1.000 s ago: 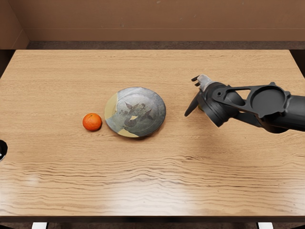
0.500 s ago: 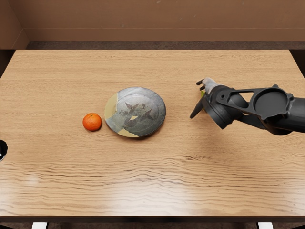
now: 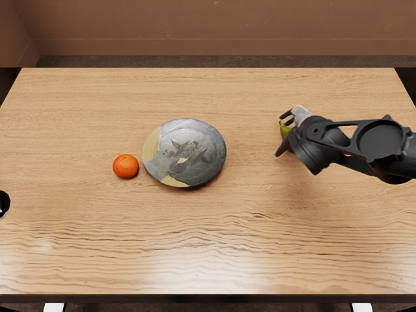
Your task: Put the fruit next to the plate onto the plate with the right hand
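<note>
Right hand shifted right, grip unclear; orange well apart, left of plate

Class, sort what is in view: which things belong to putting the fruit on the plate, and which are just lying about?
Belong to the job:
yellow-green thing, mostly hidden behind the right hand
plate
right hand

Just lying about:
orange, beside the plate
dark part at the picture's left edge, too little showing to name

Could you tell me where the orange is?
In the head view, the orange sits left of centre on the table, just left of the plate.
</note>
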{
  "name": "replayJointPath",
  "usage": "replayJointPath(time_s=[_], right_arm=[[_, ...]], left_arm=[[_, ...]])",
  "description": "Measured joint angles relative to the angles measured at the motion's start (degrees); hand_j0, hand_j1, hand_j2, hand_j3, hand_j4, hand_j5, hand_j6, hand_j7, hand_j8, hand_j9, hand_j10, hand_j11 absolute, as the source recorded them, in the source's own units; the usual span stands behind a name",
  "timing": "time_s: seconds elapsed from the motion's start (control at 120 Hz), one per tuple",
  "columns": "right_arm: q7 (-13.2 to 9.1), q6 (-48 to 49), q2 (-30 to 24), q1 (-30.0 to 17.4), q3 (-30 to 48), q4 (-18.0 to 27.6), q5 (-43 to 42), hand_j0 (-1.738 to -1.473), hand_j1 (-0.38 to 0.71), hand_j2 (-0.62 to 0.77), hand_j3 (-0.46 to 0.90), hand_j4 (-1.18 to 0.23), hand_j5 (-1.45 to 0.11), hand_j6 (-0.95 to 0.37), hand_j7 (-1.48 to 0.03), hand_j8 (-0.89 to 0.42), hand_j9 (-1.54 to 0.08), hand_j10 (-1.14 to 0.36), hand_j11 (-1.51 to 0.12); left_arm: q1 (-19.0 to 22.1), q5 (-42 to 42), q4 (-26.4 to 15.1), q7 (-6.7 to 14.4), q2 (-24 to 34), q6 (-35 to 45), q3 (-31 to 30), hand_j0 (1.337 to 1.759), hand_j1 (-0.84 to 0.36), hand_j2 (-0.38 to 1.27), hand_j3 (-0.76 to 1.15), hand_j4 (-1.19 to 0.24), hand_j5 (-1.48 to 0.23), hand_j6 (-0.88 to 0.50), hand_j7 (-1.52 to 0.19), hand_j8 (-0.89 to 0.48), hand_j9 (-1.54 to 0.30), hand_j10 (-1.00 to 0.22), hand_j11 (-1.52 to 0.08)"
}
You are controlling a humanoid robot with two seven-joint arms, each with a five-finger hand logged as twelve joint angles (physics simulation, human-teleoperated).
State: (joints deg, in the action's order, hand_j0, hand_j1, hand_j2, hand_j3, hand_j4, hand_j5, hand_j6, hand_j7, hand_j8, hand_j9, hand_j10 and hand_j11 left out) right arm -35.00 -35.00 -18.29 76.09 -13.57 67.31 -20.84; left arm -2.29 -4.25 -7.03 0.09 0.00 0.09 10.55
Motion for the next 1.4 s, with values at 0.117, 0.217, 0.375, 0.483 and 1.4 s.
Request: replayJointPath(time_s=[0.117, 0.217, 0.375, 0.483, 1.4], right_arm=[[0.00, -0.01, -0.41, 0.03, -0.63, -0.05, 0.08, -1.658, 0.03, -0.06, 0.00, -0.32, -0.41, -0.32, -0.41, -0.31, -0.41, -0.31, -0.41], [0.00, 0.00, -0.54, 0.02, -1.06, -0.06, 0.10, -1.658, 0.05, -0.07, 0.00, -0.34, -0.44, -0.33, -0.44, -0.33, -0.44, -0.33, -0.44], [0.00, 0.02, -0.59, -0.01, -1.34, -0.07, 0.02, -1.658, 0.14, -0.08, 0.00, -0.41, -0.53, -0.36, -0.53, -0.41, -0.53, -0.41, -0.53], [0.01, 0.17, -0.59, -0.04, -1.88, -0.07, -0.17, -1.655, 0.19, -0.10, 0.00, -0.46, -0.62, -0.36, -0.61, -0.42, -0.62, -0.47, -0.62], [0.12, 0.65, -3.74, -0.84, -1.08, 0.68, -0.31, -1.645, 0.45, 0.24, 0.00, -0.79, -1.19, -0.05, -1.10, -0.14, -1.18, -0.27, -1.21]], left_arm=[[0.00, 0.00, 0.00, 0.00, 0.00, 0.00, 0.00, 1.658, 0.32, 0.00, 0.00, -0.02, -0.03, -0.02, -0.03, -0.02, -0.03, -0.02, -0.03], [0.00, -0.01, 0.01, 0.00, 0.00, 0.00, 0.00, 1.658, 0.32, 0.00, 0.00, -0.02, -0.03, -0.02, -0.03, -0.02, -0.03, -0.02, -0.03], [0.00, 0.00, 0.00, 0.00, 0.00, 0.00, 0.00, 1.658, 0.32, 0.00, 0.00, -0.02, -0.03, -0.02, -0.03, -0.02, -0.03, -0.02, -0.03], [0.00, 0.00, 0.00, 0.00, 0.00, 0.00, 0.00, 1.658, 0.32, 0.00, 0.00, -0.02, -0.03, -0.02, -0.03, -0.02, -0.03, -0.02, -0.03], [0.00, 0.01, -0.01, -0.01, 0.00, 0.00, 0.01, 1.658, 0.32, 0.00, 0.00, -0.02, -0.03, -0.02, -0.03, -0.02, -0.03, -0.02, -0.03]])
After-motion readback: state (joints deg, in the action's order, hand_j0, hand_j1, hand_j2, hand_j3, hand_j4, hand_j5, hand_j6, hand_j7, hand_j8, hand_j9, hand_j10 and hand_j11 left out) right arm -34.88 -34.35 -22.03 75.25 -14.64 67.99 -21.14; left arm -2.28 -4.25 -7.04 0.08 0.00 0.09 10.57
